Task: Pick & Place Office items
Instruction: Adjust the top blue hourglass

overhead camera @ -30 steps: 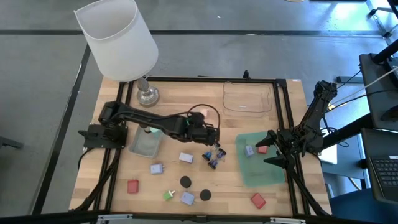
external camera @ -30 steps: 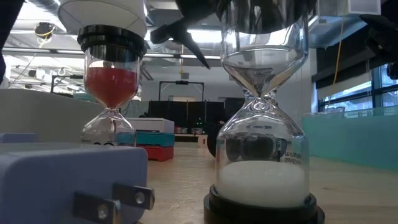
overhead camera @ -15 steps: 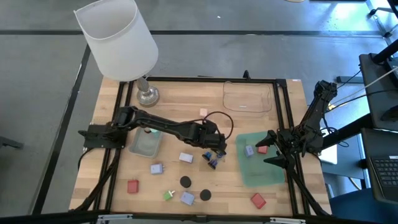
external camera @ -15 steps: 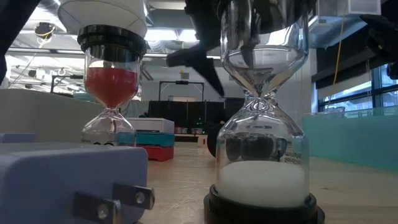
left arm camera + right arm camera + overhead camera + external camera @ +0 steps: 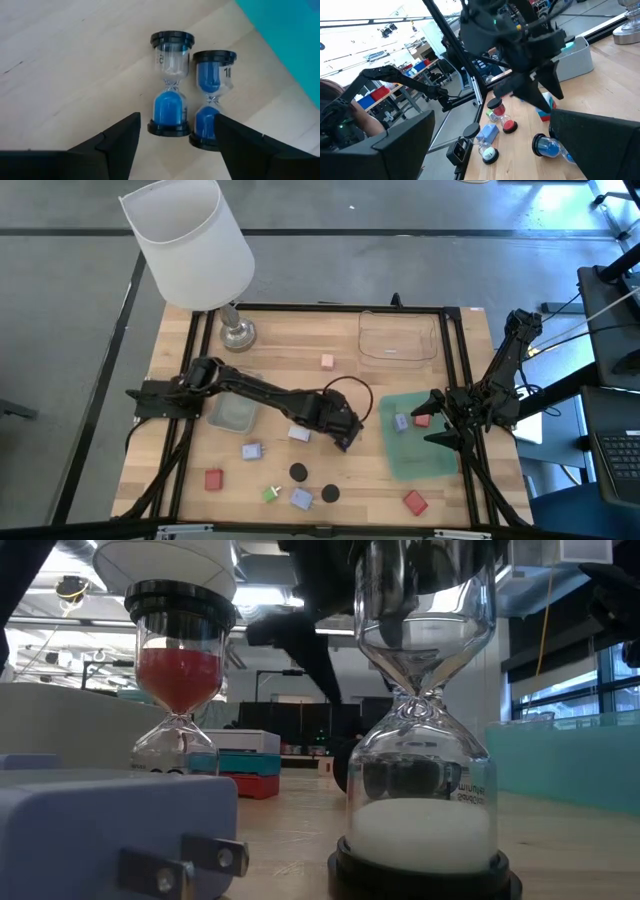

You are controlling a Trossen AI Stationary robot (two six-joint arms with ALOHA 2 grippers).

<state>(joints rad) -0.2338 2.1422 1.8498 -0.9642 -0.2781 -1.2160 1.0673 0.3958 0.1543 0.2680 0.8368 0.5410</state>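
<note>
Wooden table (image 5: 330, 395) bearing scattered office items. Left gripper (image 5: 175, 135) hovering parted over two blue sand timers (image 5: 192, 100), grasping nothing. Right gripper (image 5: 432, 420) waiting spread wide over green tray (image 5: 410, 465).

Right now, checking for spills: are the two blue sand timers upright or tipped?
Tipped: both blue sand timers lie flat on the wood, side by side.

My high camera looks straight down on the whole table (image 5: 200, 465); my low camera sits at tabletop height, close behind a white-sand hourglass (image 5: 420, 740); both wrist cameras share the blue hourglasses (image 5: 170, 87), the left one from close above.
</note>
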